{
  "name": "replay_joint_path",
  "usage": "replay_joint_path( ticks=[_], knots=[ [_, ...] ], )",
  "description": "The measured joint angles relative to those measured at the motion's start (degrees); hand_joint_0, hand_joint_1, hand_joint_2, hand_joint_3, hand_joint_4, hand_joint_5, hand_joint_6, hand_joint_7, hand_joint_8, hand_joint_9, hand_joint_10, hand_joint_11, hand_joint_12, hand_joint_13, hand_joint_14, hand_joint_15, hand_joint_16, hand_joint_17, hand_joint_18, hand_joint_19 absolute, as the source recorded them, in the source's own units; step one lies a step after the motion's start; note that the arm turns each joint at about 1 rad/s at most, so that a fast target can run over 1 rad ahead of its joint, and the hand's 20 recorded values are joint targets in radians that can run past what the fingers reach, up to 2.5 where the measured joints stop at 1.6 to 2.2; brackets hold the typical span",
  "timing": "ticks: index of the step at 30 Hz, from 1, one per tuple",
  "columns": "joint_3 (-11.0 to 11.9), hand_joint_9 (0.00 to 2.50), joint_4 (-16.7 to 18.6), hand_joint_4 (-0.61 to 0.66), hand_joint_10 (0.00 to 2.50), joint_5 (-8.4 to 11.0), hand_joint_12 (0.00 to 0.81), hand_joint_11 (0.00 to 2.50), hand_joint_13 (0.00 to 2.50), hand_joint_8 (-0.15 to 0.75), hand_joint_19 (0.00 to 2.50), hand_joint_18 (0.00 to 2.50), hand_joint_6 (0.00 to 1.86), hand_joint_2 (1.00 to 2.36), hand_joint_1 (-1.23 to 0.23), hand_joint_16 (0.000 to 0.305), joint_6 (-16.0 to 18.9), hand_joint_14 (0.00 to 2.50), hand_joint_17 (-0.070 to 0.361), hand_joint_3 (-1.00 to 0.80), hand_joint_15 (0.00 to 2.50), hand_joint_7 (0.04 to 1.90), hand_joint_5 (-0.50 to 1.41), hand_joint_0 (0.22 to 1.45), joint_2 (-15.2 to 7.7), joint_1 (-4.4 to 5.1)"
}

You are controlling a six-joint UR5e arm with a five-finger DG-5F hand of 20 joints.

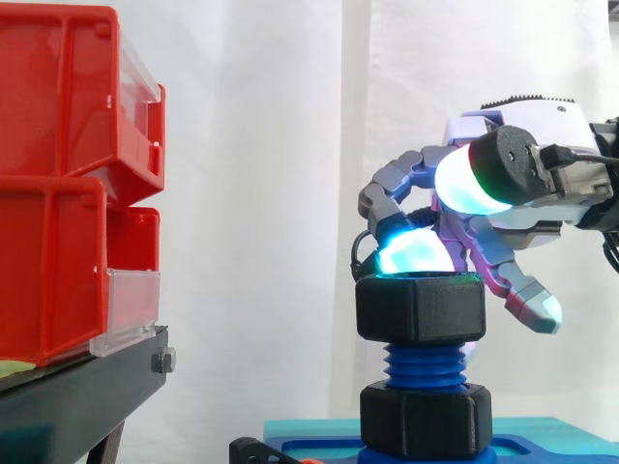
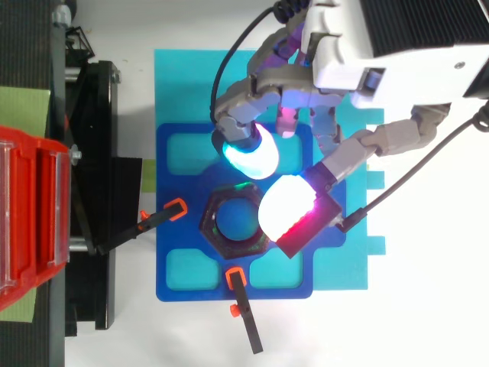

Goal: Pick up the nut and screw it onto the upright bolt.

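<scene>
The black hex nut [image 1: 421, 309] sits on top of the upright blue bolt [image 1: 424, 365], with a few threads showing below it. A second black nut [image 1: 426, 418] sits at the bolt's foot on the blue base plate [image 2: 176, 283]. From above, the upper nut [image 2: 218, 229] shows as a dark hexagon ring. My hand [image 1: 542, 145] hovers over it from the right, fingers bent and spread. One cyan pad [image 1: 411, 251] is just behind the nut's far top rim. The large near pad [image 1: 474, 179] is raised clear above the nut. Nothing is pinched.
Stacked red bins [image 1: 58, 193] on a black stand [image 1: 77, 387] fill the left side. Two black clamps with orange tips [image 2: 176, 208] hold the base plate at its left and front. A light blue mat [image 2: 176, 92] lies under the plate.
</scene>
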Motion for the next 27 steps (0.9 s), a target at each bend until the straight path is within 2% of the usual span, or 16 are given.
replay_joint_path(
  ticks=[3,4,6,8,9,10,13,17,19,27],
  knots=[
    [0.2,1.82,0.4,0.0,0.01,-0.28,0.169,0.38,1.34,0.175,0.05,0.93,0.72,1.0,-0.39,0.008,0.0,0.01,0.018,-0.5,0.14,1.23,0.02,0.53,0.0,-0.16],
    [0.4,1.76,0.5,0.05,0.01,-0.36,0.186,0.37,1.28,0.209,0.04,0.9,0.63,1.0,-0.39,0.009,0.0,0.0,0.02,-0.5,0.13,1.43,0.03,0.53,0.0,-0.19],
    [0.9,1.67,0.2,0.09,0.01,-0.58,0.199,0.36,1.23,0.234,0.03,0.88,0.54,1.0,-0.38,0.011,0.0,0.0,0.025,-0.5,0.13,1.6,0.02,0.53,0.0,-0.26],
    [1.3,1.59,-0.1,0.1,0.01,-0.79,0.208,0.32,1.18,0.245,0.05,0.84,0.5,1.0,-0.37,0.013,0.0,0.0,0.03,-0.5,0.12,1.47,-0.01,0.53,0.0,-0.29],
    [1.7,1.53,-0.4,0.14,0.01,-0.91,0.214,0.29,1.14,0.241,0.06,0.83,0.5,1.0,-0.37,0.016,0.0,0.0,0.037,-0.5,0.11,1.26,-0.04,0.52,0.0,-0.29],
    [1.9,1.45,-0.7,0.17,0.01,-0.99,0.219,0.26,1.09,0.231,0.07,0.81,0.5,1.0,-0.36,0.018,0.0,0.0,0.042,-0.5,0.1,1.13,-0.07,0.52,0.0,-0.3],
    [2.9,1.19,-1.6,0.15,0.0,-1.2,0.242,0.05,0.92,0.217,0.04,0.67,0.5,1.0,-0.35,0.025,0.0,0.0,0.057,-0.5,0.04,0.84,-0.13,0.5,0.0,-0.31],
    [3.7,0.9,-1.9,0.12,0.0,-1.45,0.26,0.0,0.73,0.214,0.0,0.45,0.5,1.0,-0.33,0.03,-0.1,0.0,0.067,-0.5,0.0,0.71,-0.16,0.49,0.0,-0.33],
    [3.8,0.73,-1.6,0.1,0.0,-1.48,0.272,0.0,0.6,0.208,0.0,0.26,0.5,1.0,-0.31,0.031,-0.2,0.0,0.07,-0.5,0.0,0.66,-0.18,0.48,0.0,-0.3],
    [3.4,0.48,-0.9,0.08,0.0,-1.28,0.308,0.0,0.33,0.205,0.0,0.0,0.5,1.0,-0.34,0.035,-0.3,0.0,0.079,-0.5,0.0,0.62,-0.2,0.44,-0.1,0.48]
  ],
)
